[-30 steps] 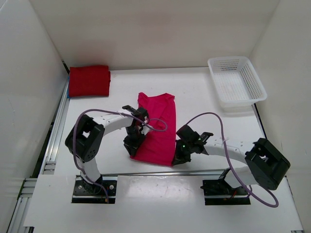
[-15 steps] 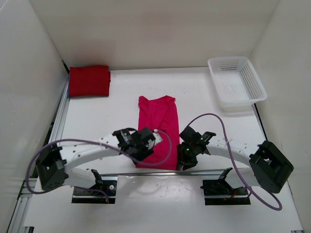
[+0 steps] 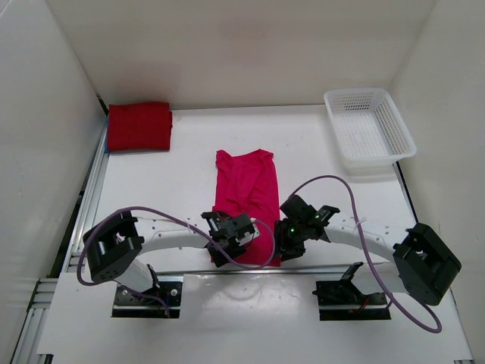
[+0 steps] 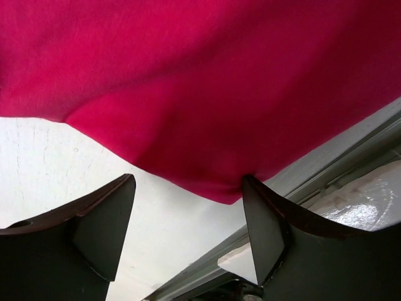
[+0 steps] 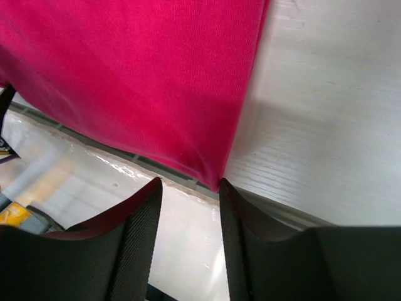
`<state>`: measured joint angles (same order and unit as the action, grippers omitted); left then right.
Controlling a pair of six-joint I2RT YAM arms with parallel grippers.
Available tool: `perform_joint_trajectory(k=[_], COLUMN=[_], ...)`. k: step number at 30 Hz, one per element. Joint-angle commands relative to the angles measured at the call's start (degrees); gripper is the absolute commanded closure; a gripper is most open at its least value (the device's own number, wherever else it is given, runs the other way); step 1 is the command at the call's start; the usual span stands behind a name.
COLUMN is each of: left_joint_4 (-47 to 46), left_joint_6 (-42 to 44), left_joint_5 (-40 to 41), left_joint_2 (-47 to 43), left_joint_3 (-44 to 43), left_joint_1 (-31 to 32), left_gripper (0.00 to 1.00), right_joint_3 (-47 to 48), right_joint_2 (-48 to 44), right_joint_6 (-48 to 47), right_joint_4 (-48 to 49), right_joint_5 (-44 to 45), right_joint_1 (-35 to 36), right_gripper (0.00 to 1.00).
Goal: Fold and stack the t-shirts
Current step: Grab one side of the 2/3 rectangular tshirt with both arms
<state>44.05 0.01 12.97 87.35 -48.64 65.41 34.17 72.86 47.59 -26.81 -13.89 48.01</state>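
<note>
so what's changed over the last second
Left fingers swung from the left edge of the pink shirt toward the near edge of the table, now open at its near left corner. Right fingers eased slightly nearer, open at the near right corner. Nothing gripped. Folded red shirt and basket stayed put.

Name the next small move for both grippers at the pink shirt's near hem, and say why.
Probably close both. The left gripper and right gripper are open, each with a near hem corner of the pink shirt between its fingers; gripping there would let them fold it toward the collar.
</note>
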Motion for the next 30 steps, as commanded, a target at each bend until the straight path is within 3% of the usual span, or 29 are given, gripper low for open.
perform_joint_trajectory(k=[1,6,11,15,19,23,26,27,29,30], left_joint_4=[-1.42,-1.95,-1.95,4.25,13.14,11.17,3.52,-1.55,-5.11,-6.86], left_joint_6=[-0.01,-0.01,-0.01,-0.01,-0.01,-0.01,-0.01,-0.01,-0.01,-0.01], left_joint_5=[0.29,-0.66,-5.85,-6.56,-9.71,-17.43,-25.6,-32.5,-32.93,-36.93], left_joint_2=[-2.18,-1.49,0.44,2.81,3.35,-3.83,-14.96,-17.8,-22.99,-23.97], left_joint_3=[1.96,2.94,2.32,-1.96,-10.3,-13.5,-5.2,-2.28,2.48,3.89], left_joint_1=[-0.37,-1.85,-3.88,-4.41,-7.65,-14.76,-25.04,-27.24,-27.79,-27.18], left_gripper=[0.2,0.19,0.26,0.28,0.16,0.11,0.04,0.02,0.01,0.01], right_joint_3=[-0.42,-0.95,-0.95,-0.43,-0.42,-0.42,-1.12,-1.13,-2.61,-2.62], right_joint_2=[0.35,2.37,2.9,2.9,2.37,1.23,-0.44,-1.48,-3.07,-3.6], right_joint_6=[0.66,0.66,0.66,0.04,0.04,0.57,1.88,2.58,3.38,3.38], right_joint_4=[1.41,1.93,1.93,1.24,1.23,1.23,1.23,1.23,1.23,1.23], right_joint_5=[-1.05,-1.67,-2.19,-1.58,-1.58,-0.53,1.4,1.93,3.07,3.78], right_joint_1=[-0.2,-0.2,-0.2,-0.2,-0.2,-0.2,-0.2,-0.2,-0.2,-0.2], right_gripper=[0.53,0.53,0.52,0.52,0.52,0.52,0.52,0.52,0.52,0.52])
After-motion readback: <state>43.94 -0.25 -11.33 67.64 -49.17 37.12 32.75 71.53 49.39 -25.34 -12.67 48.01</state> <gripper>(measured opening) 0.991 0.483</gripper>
